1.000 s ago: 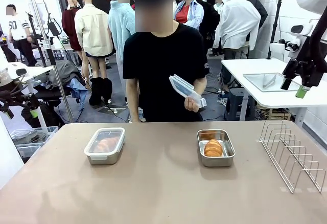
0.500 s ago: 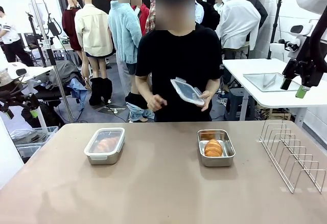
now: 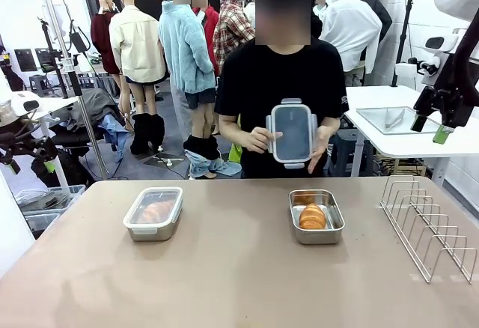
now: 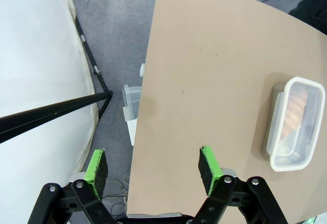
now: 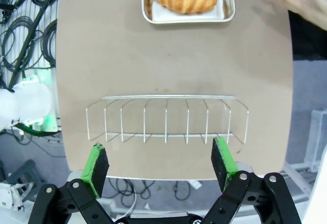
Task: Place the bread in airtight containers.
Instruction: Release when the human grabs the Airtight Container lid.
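Watching across the tan table (image 3: 239, 283), I see the person holding a clear plastic snap lid (image 3: 291, 132) upright in both hands, above the far edge. Below it sits an open rectangular stainless-steel tin (image 3: 316, 216) with a golden-brown croissant roll (image 3: 312, 216) inside. To my left, a second steel tin (image 3: 153, 213) is lidded, with a roll inside it. My left gripper (image 4: 153, 169) hangs over the table's edge, fingers spread and empty. My right gripper (image 5: 161, 165) hovers above the wire rack (image 5: 166, 120), fingers wide apart, holding nothing.

Grey floor (image 3: 168, 144) – white side table (image 3: 404, 144) beside a white wall (image 3: 419, 21).
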`<state>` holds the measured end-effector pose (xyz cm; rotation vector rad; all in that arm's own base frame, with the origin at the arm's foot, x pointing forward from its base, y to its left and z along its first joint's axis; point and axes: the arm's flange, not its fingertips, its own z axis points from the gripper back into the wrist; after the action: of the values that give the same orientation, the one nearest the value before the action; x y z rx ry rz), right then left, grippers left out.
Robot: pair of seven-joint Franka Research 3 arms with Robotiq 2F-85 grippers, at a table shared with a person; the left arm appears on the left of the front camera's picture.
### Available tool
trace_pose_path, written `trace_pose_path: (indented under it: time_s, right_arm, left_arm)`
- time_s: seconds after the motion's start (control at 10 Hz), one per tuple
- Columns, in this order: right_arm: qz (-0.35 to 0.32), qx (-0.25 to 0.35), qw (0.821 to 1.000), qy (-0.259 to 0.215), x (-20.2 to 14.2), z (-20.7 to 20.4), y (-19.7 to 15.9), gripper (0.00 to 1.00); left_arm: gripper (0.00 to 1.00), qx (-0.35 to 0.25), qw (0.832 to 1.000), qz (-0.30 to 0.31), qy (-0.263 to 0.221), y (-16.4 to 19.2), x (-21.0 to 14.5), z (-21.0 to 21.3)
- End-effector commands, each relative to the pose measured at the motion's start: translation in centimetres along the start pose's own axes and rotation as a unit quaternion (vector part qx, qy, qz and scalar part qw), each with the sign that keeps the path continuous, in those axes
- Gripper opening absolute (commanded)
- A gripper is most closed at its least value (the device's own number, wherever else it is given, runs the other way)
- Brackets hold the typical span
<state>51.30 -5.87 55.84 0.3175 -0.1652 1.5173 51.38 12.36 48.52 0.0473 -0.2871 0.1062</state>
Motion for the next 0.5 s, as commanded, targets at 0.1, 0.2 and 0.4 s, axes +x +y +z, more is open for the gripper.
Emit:
trace_pose_path:
  time_s: [0.1,0.2,0.4]
  right_arm:
    - [-0.001,0.006,1.000,0.003,0.08,0.30,-0.35,1.00]
    - [-0.001,0.006,1.000,0.003,0.08,0.30,-0.35,1.00]
    - [-0.001,0.006,1.000,0.003,0.08,0.30,-0.35,1.00]
  left_arm:
    - [0.92,0.006,1.000,0.003,-0.001,-0.04,0.01,0.14]
    - [0.92,0.006,1.000,0.003,-0.001,-0.04,0.01,0.14]
    - [0.92,0.006,1.000,0.003,-0.001,-0.04,0.01,0.14]
